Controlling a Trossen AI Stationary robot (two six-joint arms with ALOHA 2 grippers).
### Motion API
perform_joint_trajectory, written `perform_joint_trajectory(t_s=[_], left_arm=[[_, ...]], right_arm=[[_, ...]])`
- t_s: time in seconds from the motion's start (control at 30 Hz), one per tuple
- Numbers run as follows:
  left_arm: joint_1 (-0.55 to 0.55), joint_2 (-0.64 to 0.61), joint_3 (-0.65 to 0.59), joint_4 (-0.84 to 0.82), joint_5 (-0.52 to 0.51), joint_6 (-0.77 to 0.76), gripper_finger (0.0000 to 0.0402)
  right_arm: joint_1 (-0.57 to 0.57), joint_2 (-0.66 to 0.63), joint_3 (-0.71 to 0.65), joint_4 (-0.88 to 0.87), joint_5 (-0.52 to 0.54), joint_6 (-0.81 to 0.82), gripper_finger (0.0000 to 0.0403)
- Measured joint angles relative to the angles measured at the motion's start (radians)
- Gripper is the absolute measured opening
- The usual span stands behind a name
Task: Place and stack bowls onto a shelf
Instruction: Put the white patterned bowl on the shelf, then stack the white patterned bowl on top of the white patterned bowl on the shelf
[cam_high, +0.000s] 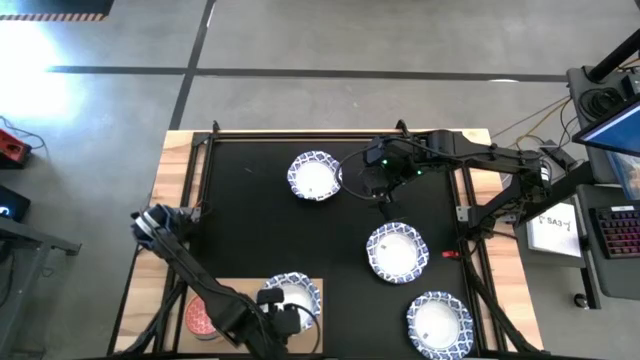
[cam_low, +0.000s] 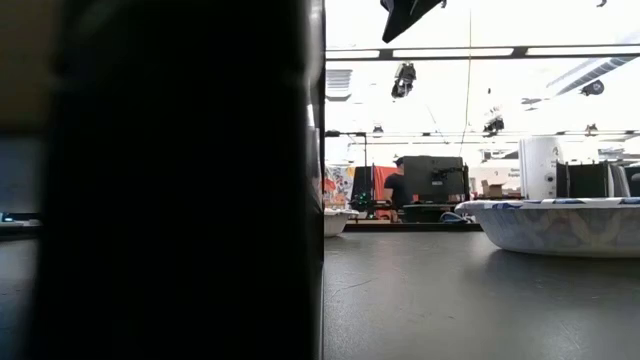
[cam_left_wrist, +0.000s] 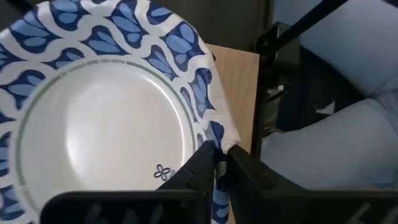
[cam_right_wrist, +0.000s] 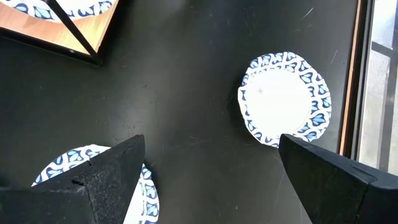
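Note:
A white bowl with a blue patterned rim (cam_high: 292, 294) is over the right end of the light-wood shelf (cam_high: 240, 295), with my left gripper (cam_high: 281, 318) shut on it; I cannot tell whether it rests on the board. A red-pink bowl (cam_high: 200, 318) sits at the shelf's left. Three more blue-rimmed bowls (cam_high: 314, 176) (cam_high: 397, 250) (cam_high: 438, 322) lie on the black mat. My right gripper (cam_high: 375, 186) hangs open above the mat between the far bowl and the middle one, holding nothing. My left gripper pinches the bowl's blue patterned rim (cam_left_wrist: 214, 140) between its two fingers, on the bowl's near side. The fingers slant down at it from the table's near edge. The rim crumples slightly beside the fingertips (cam_left_wrist: 200, 163). The bowl sits open side up over the shelf (cam_left_wrist: 239, 93).
A black frame rail (cam_right_wrist: 74, 31) stands around the shelf corner. In the low view a dark shape fills the picture's left half, and one bowl (cam_low: 560, 225) shows at the right. Bare black mat (cam_high: 250, 220) lies between the shelf and the far bowl.

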Motion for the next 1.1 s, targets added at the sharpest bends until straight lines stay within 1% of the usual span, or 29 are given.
perform_joint_trajectory(t_s=[0.07,0.3,0.43,0.63,0.7,0.8,0.9,1.0,1.1], left_arm=[[0.0,-0.008,-0.019,0.017,0.009,-0.014,0.0024],[-0.002,-0.012,-0.021,0.02,0.079,-0.131,0.0054],[-0.005,-0.012,-0.021,0.025,0.081,-0.13,0.0069],[-0.003,-0.015,-0.021,0.013,0.079,-0.089,0.0092],[-0.003,-0.017,-0.013,-0.023,0.067,-0.083,0.01],[0.0,-0.034,-0.007,-0.073,0.018,-0.077,0.0106],[0.007,-0.053,-0.01,-0.07,-0.017,-0.047,0.0107],[0.012,-0.076,-0.039,-0.083,-0.03,-0.028,0.0107],[0.018,-0.134,-0.109,-0.07,-0.063,0.025,0.0107]], right_arm=[[0.0,0.0,0.0,0.0,0.0,0.002,0.0359],[0.0,0.0,0.0,0.0,0.0,0.0,0.0359],[0.0,0.0,0.0,0.0,0.0,0.0,0.0359],[0.0,0.0,0.0,0.0,0.0,0.002,0.0359],[0.0,0.0,0.0,0.0,0.0,0.0,0.0359],[0.0,0.0,0.0,0.0,0.0,0.001,0.0359],[0.0,0.0,0.0,0.0,0.0,0.001,0.0359],[0.0,0.0,0.0,0.0,0.0,0.0,0.0359],[0.0,0.0,0.0,0.0,0.0,0.001,0.0359]])
